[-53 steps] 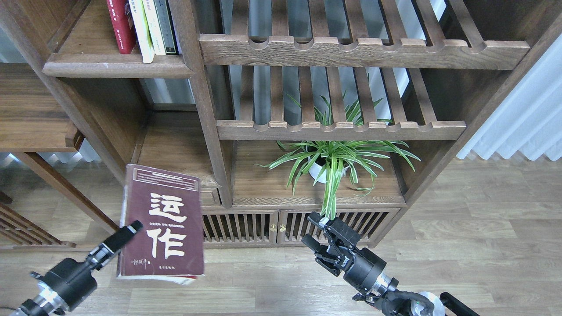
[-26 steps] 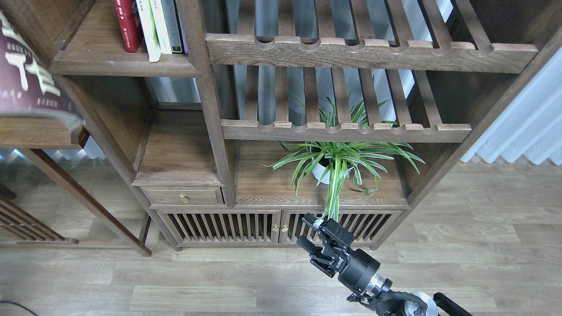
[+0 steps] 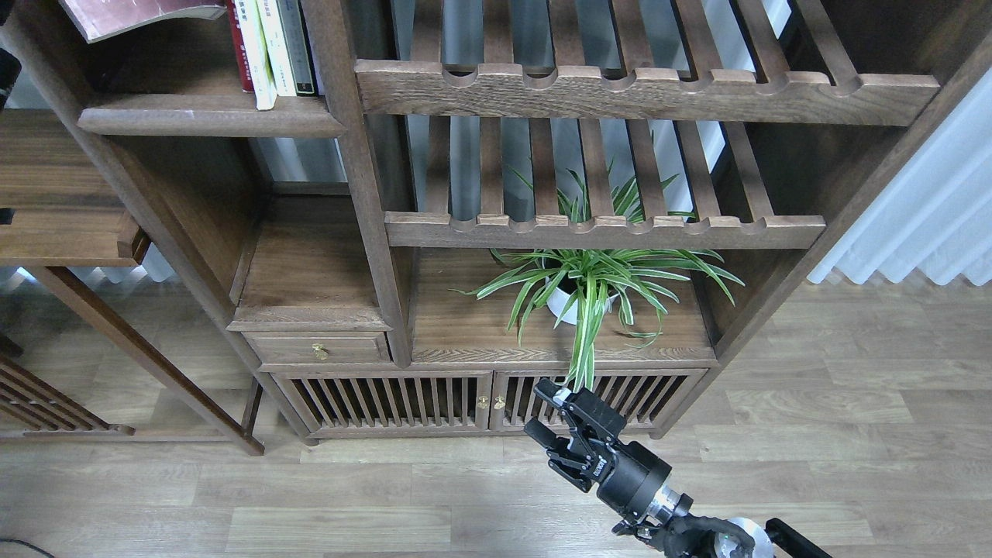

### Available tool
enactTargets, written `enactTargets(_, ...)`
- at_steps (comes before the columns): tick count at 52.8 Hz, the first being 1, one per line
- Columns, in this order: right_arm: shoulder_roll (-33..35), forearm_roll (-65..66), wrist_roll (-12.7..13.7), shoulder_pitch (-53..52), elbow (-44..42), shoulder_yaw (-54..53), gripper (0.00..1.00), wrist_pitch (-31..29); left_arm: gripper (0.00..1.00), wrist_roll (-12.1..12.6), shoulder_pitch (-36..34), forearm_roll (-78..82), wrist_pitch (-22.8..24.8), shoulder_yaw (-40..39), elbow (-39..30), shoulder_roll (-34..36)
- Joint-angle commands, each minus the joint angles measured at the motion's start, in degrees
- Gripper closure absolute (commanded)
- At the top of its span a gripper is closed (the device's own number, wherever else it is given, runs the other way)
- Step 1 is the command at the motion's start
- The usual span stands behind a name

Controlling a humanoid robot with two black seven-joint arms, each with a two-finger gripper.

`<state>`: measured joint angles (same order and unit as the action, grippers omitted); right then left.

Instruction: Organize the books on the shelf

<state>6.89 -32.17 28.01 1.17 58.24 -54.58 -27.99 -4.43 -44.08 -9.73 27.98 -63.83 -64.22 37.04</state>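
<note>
Since half a second ago the maroon book [image 3: 132,14] has gone from the left edge at 9 o'clock up to 11 o'clock; now only its lower edge and page block show at the top of the view, tilted, over the shelf [image 3: 209,120]. Whether it touches the board or hangs above it, cannot tell. Left gripper is out of view; just a dark sliver at the left edge near 10 o'clock, unidentifiable.

Upright on the same shelf, just right of the maroon book: red book [image 3: 239,46], then yellow-green book [image 3: 254,54], then thin white and dark-spined books [image 3: 288,46] against the vertical post [image 3: 353,178]. Red spine is mostly hidden behind the maroon book's corner.

Right gripper [image 3: 554,418] sits at 5 o'clock, low in view in front of the cabinet doors [image 3: 488,399], fingers spread apart, nothing between them. It looks unmoved versus the earlier frames. Well apart from the shelf and books.

Other stuff: spider plant [image 3: 593,287] in a white pot at centre, on the board under the lower slatted rack [image 3: 604,230]; upper slatted rack [image 3: 643,89] at 12 to 1 o'clock. Small drawer [image 3: 318,349] at 8 o'clock of centre. White curtain [image 3: 922,209] at 3 o'clock. Wood floor [image 3: 837,434] below.
</note>
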Motion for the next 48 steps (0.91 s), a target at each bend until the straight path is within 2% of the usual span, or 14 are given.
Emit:
enactTargets(1,0.1,0.0,0.0,0.0,0.0,0.1,0.03,0.0,0.92,0.0,-2.8,0.1,0.0,0.6,3.3,-2.1)
enactTargets(4,0.1,0.0,0.0,0.2,0.0,0.0,0.03,0.0,0.92,0.0,-6.4,1.0,0.0,1.3,6.8,-3.0)
enactTargets(10,0.1,0.1,0.0,0.4,0.2,0.1,0.03,0.0,0.92,-0.1,-14.9,4.2,0.0,4.9,15.8,-10.7)
enactTargets(16,0.1,0.1,0.0,0.6,0.2,0.1,0.03,0.0,0.89,-0.3,-17.9,6.5,0.0,6.9,24.9,-16.5)
enactTargets(18,0.1,0.2,0.0,0.6,0.2,0.1,0.03,0.0,0.79,-0.6,-17.8,6.6,0.0,7.1,25.1,-17.2)
enactTargets(20,0.1,0.2,0.0,0.6,0.2,0.1,0.03,0.0,0.41,-0.8,-17.7,6.6,0.0,7.2,25.0,-17.3)
enactTargets(21,0.1,0.2,0.0,0.6,0.2,0.1,0.03,0.0,0.12,-0.9,-17.4,6.7,0.0,7.1,24.6,-17.3)
enactTargets(22,0.1,0.2,0.0,0.6,0.2,0.1,0.03,0.0,0.0,-1.0,-17.2,6.7,0.0,7.1,24.2,-17.3)
enactTargets(26,0.1,0.2,0.0,0.6,0.1,0.1,0.03,0.0,0.0,-0.9,-14.7,6.7,0.0,6.3,20.1,-16.0)
enactTargets(37,0.0,0.1,0.0,0.4,0.2,-0.2,0.03,0.0,0.0,-1.2,-10.2,6.7,0.0,3.4,18.4,-13.3)
enactTargets(40,-0.2,0.1,0.0,-0.1,0.1,-0.4,0.03,0.0,0.0,-0.6,-5.2,6.7,0.0,0.0,10.7,-12.1)
enactTargets(45,-2.0,0.4,0.0,-2.7,0.2,-0.2,0.04,0.0,0.0,-0.6,8.6,6.5,0.0,-5.8,-3.0,-9.0)
enactTargets(46,-2.1,0.8,-1.4,-3.2,0.1,-0.1,0.04,0.0,0.0,-0.5,11.3,6.5,0.0,-7.2,-5.8,-9.0)
enactTargets(48,-2.1,2.1,-1.9,-3.4,0.2,0.1,0.04,0.0,0.0,-0.3,17.3,6.6,0.0,-7.3,-11.3,-9.0)
